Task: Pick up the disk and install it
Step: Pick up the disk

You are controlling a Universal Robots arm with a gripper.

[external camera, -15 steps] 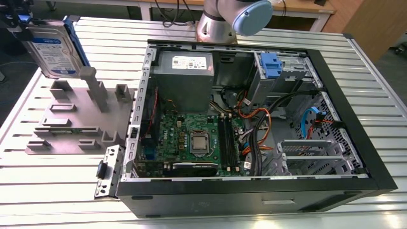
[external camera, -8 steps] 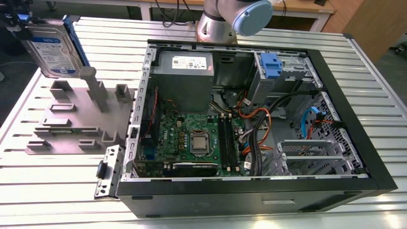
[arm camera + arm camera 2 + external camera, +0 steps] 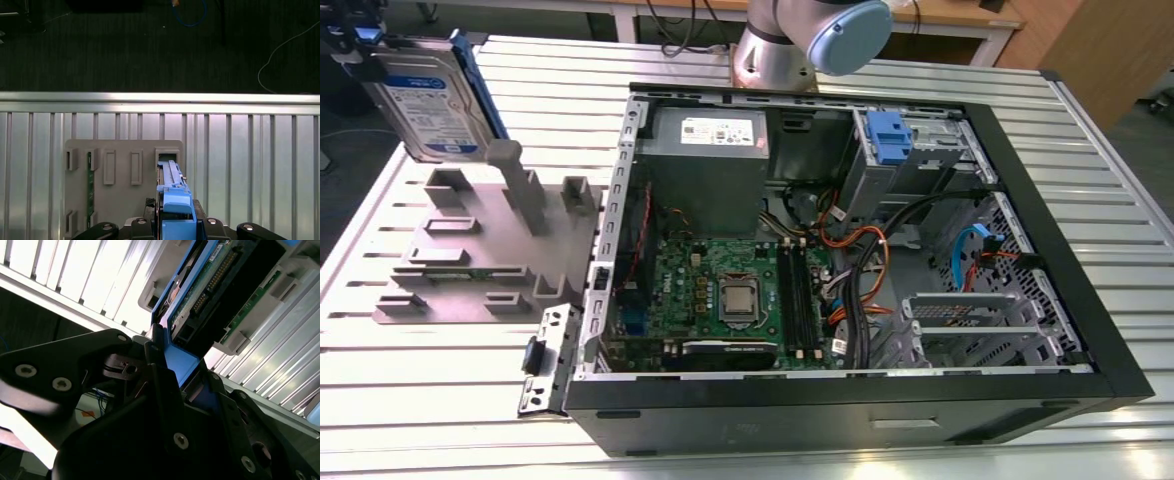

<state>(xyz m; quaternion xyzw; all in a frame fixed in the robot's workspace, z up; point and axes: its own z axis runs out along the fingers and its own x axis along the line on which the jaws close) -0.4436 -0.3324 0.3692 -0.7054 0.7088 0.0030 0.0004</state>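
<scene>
The disk [image 3: 434,100], silver with a white-and-blue label and blue side rails, hangs upright in the air at the exterior view's far left, above the grey holder block [image 3: 480,250]. My gripper [image 3: 367,45] is shut on its top end. In the second wrist view, black fingers [image 3: 160,390] clamp the blue rail, and the disk's circuit-board side [image 3: 220,285] extends away from them. The first wrist view looks down along the disk's edge [image 3: 172,190], which is over an empty slot of the holder block [image 3: 125,175].
An open computer case [image 3: 1067,250] lies on the slatted metal table [image 3: 440,400] at the exterior view's right. Inside it are a grey power-supply box [image 3: 707,150], a motherboard [image 3: 734,290], cables and a blue caddy clip [image 3: 887,135] in the drive bay. The arm's base [image 3: 781,50] stands behind the case.
</scene>
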